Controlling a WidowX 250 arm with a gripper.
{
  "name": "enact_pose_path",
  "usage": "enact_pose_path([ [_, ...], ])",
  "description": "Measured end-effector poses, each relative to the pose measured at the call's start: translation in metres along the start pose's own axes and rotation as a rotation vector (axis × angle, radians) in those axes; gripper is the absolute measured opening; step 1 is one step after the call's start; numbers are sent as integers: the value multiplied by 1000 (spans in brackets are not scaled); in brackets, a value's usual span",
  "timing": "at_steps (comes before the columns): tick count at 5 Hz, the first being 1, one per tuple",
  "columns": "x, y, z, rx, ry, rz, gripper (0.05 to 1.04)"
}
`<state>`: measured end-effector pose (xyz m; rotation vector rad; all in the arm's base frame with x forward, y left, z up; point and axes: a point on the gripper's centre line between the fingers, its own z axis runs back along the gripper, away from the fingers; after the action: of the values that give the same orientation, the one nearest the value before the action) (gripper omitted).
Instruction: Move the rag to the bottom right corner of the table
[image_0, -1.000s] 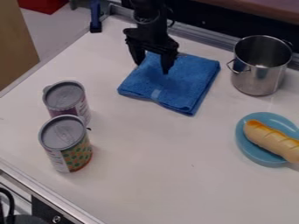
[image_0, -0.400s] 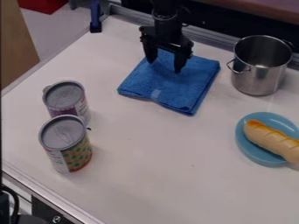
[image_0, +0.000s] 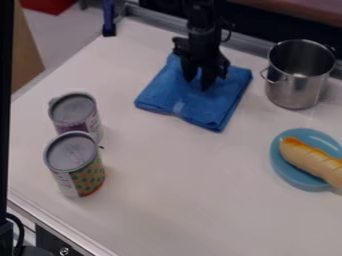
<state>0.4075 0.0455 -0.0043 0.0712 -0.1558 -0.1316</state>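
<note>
1. Noted at left: patterned can (image_0: 85, 177), upright, in front of purple-labelled can (image_0: 72, 112), also upright.
2. Found right of both cans, toward the table's (image_0: 160, 175) far side: blue rag (image_0: 167, 97), folded, lying flat.
3. Seen over the rag's far part: black gripper (image_0: 198, 84), pointing down, parted by a narrow gap, clasping nothing visible.
4. Logged farther right: metal pot (image_0: 292, 92), upright, near the rag.
5. Spotted at right edge, nearer the camera: blue plate (image_0: 282, 167), bearing toy bread (image_0: 310, 160).
</note>
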Motion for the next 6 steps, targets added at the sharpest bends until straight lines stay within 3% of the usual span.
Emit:
enact_pose_path([
  [1, 2, -3, -4, -30, 23, 38, 189],
  [2, 4, -2, -7, -17, 2, 27, 67],
  [3, 0, -5, -10, -32, 9, -83, 53],
  [6, -44, -13, -5, -32, 23, -423, 53],
])
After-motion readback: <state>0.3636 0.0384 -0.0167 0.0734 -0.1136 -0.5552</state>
